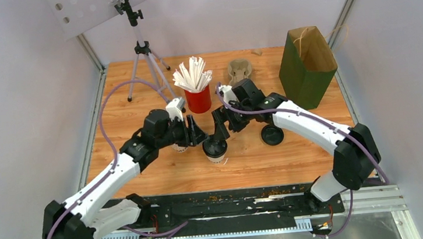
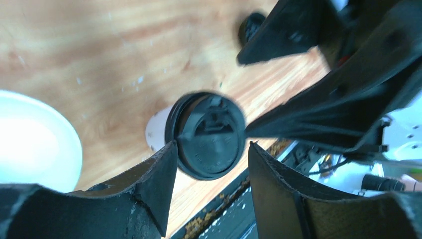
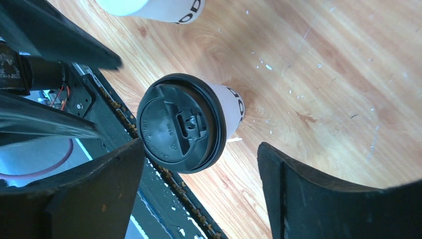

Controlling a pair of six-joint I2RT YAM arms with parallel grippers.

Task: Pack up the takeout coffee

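At the left rear of the wooden table point(image 1: 144, 178) stands a tripod point(image 1: 143, 56). Nearer the front, a white paper cup point(image 2: 35, 144) with an open top sits just under the left arm's wrist. The left gripper point(image 1: 199, 137) hangs low over the boards with its fingers point(image 2: 149, 194) spread apart, clasping nothing. Behind it stands a red cup of white straws point(image 1: 197, 94). A second white cup with a black lid point(image 1: 215, 149) stands upright near the table's front edge, below and between both grippers; in the left wrist view one finger's tip sits close against the lid's rim, though contact cannot be told. The right gripper point(image 1: 221, 131) hovers just above it, jaws wide apart, empty. Further right lie a beige pulp tray point(image 1: 239, 70) at the back, a loose black lid point(image 1: 272, 135) flat on the wood, and a green paper bag point(image 1: 308, 69) standing open.
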